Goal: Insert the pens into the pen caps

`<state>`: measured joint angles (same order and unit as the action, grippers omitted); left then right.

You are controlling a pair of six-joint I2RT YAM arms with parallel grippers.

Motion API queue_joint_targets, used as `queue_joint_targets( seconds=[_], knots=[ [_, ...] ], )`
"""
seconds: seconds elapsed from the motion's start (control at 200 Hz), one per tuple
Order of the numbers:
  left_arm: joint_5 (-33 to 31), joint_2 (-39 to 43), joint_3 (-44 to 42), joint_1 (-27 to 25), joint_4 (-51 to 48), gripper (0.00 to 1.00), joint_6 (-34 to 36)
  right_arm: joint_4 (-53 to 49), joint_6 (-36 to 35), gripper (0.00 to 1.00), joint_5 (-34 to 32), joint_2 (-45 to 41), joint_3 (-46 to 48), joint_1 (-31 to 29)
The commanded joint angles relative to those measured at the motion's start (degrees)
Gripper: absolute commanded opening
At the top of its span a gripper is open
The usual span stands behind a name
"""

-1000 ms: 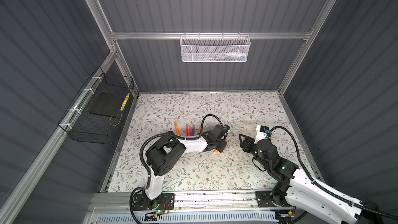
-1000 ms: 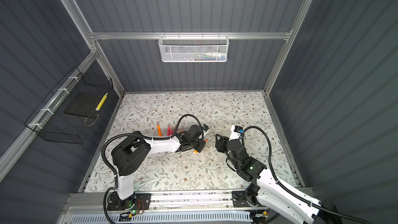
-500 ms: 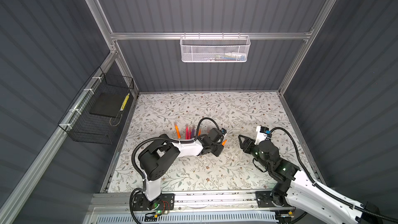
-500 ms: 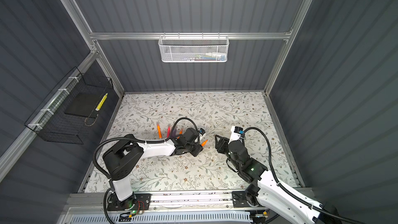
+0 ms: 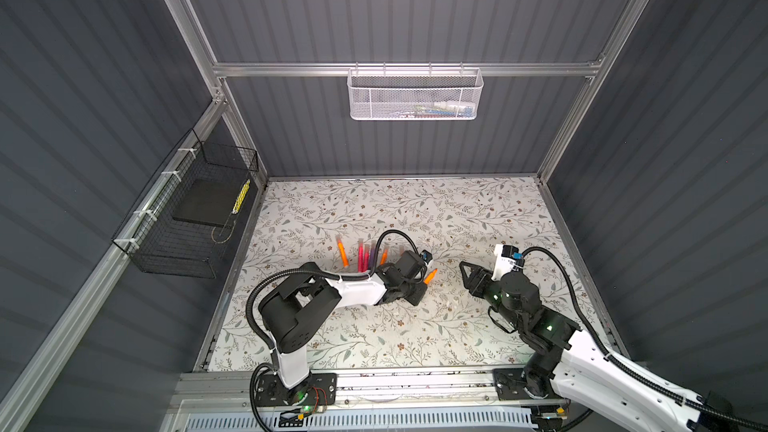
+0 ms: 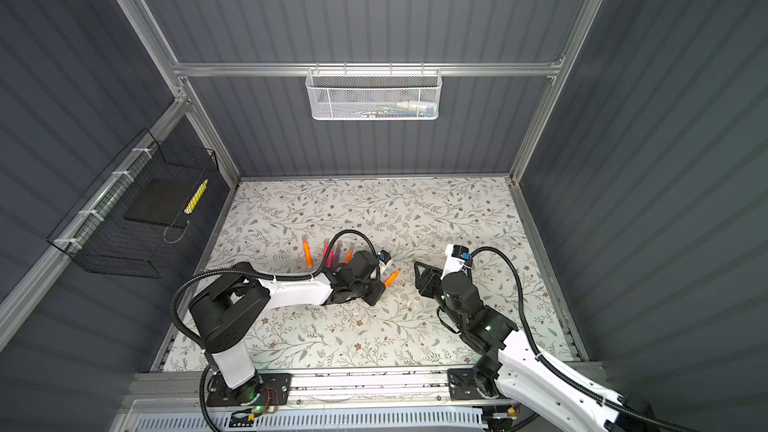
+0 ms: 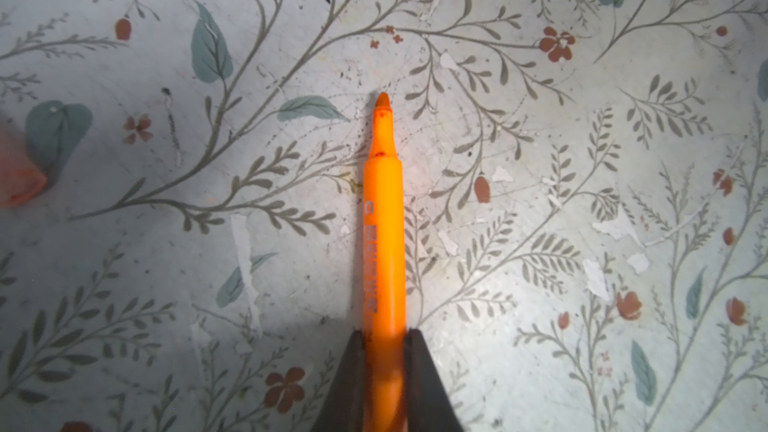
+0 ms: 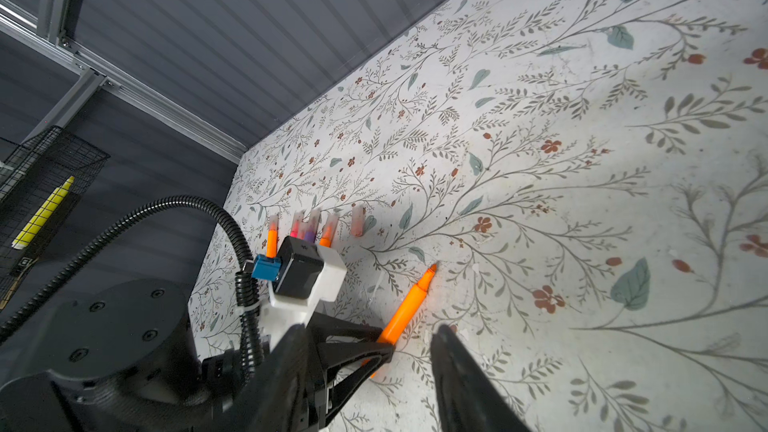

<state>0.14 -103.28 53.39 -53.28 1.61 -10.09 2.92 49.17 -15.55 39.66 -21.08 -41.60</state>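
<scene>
The left gripper [image 7: 384,340] is clamped tight on the back end of a bright orange plastic marker pen [image 7: 383,222], its two dark fingers [image 7: 353,380] pressed against either side of the barrel. The pen sticks out ahead of the gripper with its bare pointed tip forward, low over the floral-patterned table [image 5: 415,209], near the middle. I can't tell whether the tip touches the surface. The right gripper [image 8: 370,328] hangs just beside it, jaws partly apart and holding nothing, facing the pen from the right. Beyond the left arm, towards the back wall, a row of other pens [image 5: 360,256], orange, pink and purple, lies side by side, tips tucked into translucent plastic caps [image 8: 297,218]. A lone pinkish translucent cap [image 8: 357,218] lies on the table at the end of that row nearest the held pen.
</scene>
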Motion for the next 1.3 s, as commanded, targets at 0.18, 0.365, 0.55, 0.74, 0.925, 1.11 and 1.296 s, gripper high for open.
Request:
queue_joint_targets(
  seconds=[0.18, 0.365, 0.55, 0.74, 0.925, 1.11, 1.296],
  knots=[
    [-4.6, 4.1, 0.6, -0.2, -1.3, 0.01, 0.6, 15.9, 8.8, 0.53, 5.4, 9.8, 4.4, 0.2],
    [-2.9, 12.1, -0.3, -0.3, 1.6, 0.00, 1.7, 23.0, 10.8, 0.54, 10.6, 19.2, 1.9, 0.0],
    [1.2, 16.6, -2.6, -0.4, 4.1, 0.00, 2.1, 31.4, 10.8, 0.57, 14.1, 27.4, -0.2, -0.5],
    [2.1, 18.0, -3.9, -0.4, 3.9, 0.00, 2.0, 31.8, 10.1, 0.57, 13.9, 28.9, -2.5, -0.5],
    [1.8, 20.4, -5.9, -0.4, 4.7, 0.00, 1.9, 33.8, 10.2, 0.57, 12.3, 27.3, -1.2, -0.5],
    [5.1, 22.8, -7.2, -0.4, 5.9, 0.00, 1.9, 33.4, 9.8, 0.57, 11.2, 27.5, -1.5, -0.5],
    [6.6, 24.5, -8.5, -0.3, 6.3, 0.00, 1.5, 33.5, 10.2, 0.49, 12.1, 28.9, -2.6, -0.5]
  ],
)
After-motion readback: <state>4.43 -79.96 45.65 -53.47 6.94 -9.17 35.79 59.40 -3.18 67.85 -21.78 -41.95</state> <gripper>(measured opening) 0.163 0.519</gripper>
